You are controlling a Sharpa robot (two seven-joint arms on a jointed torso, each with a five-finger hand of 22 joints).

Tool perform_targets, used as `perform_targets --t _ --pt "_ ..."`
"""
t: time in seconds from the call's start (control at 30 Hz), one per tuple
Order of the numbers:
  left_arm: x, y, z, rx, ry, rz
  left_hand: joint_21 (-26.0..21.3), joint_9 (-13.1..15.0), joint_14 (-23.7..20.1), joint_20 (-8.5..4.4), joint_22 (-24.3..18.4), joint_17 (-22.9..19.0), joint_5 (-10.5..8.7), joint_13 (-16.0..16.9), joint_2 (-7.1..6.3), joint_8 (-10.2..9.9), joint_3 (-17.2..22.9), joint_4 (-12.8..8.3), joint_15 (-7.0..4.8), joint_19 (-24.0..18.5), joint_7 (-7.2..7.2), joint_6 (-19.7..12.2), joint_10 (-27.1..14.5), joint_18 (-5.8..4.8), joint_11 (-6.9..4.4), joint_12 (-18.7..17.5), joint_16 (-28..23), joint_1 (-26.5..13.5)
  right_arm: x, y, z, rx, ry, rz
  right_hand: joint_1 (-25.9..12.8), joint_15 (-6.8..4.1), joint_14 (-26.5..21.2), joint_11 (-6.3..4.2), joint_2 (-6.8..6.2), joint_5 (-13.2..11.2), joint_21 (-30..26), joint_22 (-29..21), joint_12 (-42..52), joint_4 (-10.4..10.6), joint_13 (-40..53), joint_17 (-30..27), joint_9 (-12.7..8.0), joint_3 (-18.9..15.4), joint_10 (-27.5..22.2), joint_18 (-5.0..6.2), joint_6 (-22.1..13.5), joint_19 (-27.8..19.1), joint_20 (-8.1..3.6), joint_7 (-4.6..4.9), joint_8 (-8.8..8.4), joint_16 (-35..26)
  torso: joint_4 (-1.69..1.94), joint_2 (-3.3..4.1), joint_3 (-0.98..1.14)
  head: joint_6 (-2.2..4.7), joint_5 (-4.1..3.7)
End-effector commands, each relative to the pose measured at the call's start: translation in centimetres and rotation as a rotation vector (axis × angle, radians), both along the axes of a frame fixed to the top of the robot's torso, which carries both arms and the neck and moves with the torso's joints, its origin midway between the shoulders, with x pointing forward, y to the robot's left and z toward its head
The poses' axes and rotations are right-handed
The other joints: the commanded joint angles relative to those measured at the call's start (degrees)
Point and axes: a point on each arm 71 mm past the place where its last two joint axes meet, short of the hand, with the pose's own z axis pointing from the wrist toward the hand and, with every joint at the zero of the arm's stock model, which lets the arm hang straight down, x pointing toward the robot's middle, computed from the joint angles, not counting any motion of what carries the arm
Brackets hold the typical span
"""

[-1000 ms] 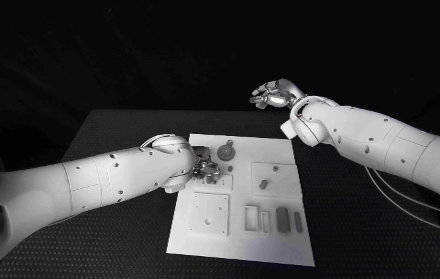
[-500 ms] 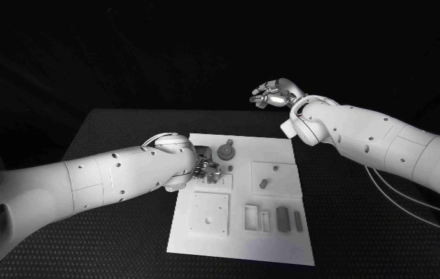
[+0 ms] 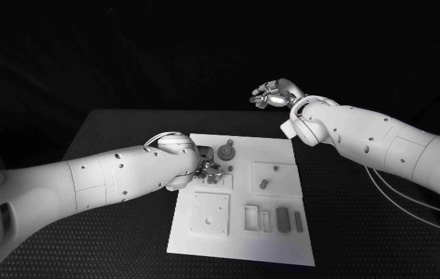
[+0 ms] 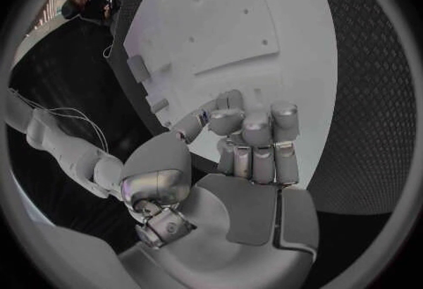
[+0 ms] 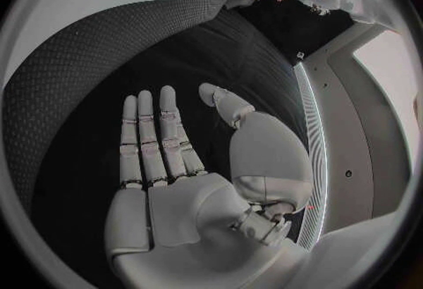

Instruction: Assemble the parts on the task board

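While the flat white task board (image 3: pixel 240 228) lies on the woven black table (image 3: pixel 119 133), small grey parts (image 3: pixel 282 219) sit beside its near recesses. Over its middle, the left hand (image 3: pixel 208 169) curls inward, empty. Farther off, the right hand (image 3: pixel 275 93) is raised, fingers flat and apart.

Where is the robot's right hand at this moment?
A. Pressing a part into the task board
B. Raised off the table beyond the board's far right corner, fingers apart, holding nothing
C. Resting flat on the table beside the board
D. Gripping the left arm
B. The right hand is lifted clear of the task board, and the right wrist view shows its fingers spread with an empty palm.
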Motion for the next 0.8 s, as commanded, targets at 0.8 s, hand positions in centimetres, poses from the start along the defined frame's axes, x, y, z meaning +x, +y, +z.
perform_targets --t 0.8 --pt "-0.63 0.08 -1.54 -0.017 0.171 0.027 -0.5 -0.7 1.4 -5.67 0.8 -0.6 -2.57 -0.4 3.72 0.2 0.6 1.3 -2.17 -0.1 -6.20 10.0 -2.1 0.94 -2.08 0.6 0.5 -3.1 -0.01 0.14 -0.02 0.001 0.003 0.013 0.2 0.33 -0.2 4.40 0.16 0.6 -0.5 0.2 0.4 0.0 -0.3 0.1 -0.1 -0.3 -10.9 0.07 1.2 -0.2 0.10 0.82 0.12 -0.4 0.03 0.01 -0.03 -0.12 -0.11"
